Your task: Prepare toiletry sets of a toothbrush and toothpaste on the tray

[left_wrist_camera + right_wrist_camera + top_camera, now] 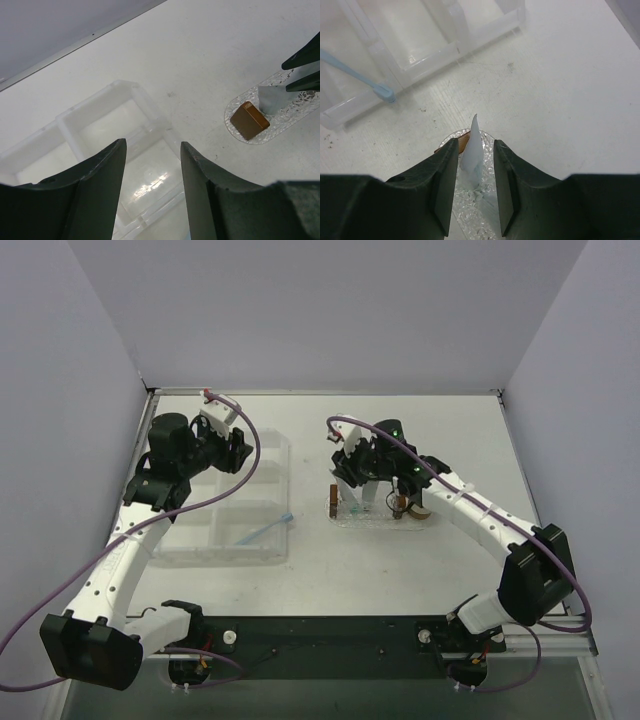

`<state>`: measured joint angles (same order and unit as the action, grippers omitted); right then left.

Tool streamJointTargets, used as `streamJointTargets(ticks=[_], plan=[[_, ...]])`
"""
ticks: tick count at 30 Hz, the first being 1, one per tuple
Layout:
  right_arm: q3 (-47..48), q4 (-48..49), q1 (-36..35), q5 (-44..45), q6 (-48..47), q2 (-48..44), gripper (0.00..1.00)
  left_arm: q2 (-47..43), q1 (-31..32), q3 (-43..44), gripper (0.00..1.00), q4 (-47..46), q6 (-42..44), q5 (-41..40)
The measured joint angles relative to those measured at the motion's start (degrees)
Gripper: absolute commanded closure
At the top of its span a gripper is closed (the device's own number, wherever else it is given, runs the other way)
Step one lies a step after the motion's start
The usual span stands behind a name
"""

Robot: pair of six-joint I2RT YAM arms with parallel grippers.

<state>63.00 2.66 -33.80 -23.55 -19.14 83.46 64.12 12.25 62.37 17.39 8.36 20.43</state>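
A pale toothpaste tube (472, 150) stands tilted on the sparkly oval tray (476, 212), crimped end up. My right gripper (475, 142) is open around it: the tube lies close to the left finger, and a gap shows on the right. From above, that gripper (362, 502) hangs over the tray (382, 521). The light-blue toothbrush (268, 530) lies across the right rim of the clear box; its head (384, 92) shows in the right wrist view. My left gripper (240, 452) is open and holds nothing above the box.
The clear compartment box (225, 510) fills the left half of the table. A brown block (249, 120) sits on the tray's left end. A small beige round thing (421, 510) lies at the tray's right end, under the right arm.
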Motion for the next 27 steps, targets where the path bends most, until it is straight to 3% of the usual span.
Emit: streamJointTargets(ticks=[12,27], plan=[[1.31,-1.66,-1.33,2.38,-0.81,3.89,0.70,-0.52,0.00,-0.11,0.43,0.02,0.66,0.00],[1.95,-2.03,-2.29,5.14,-1.90,4.63,0.89,-0.59,-0.35,-0.68,0.43,0.00,0.92,0.02]])
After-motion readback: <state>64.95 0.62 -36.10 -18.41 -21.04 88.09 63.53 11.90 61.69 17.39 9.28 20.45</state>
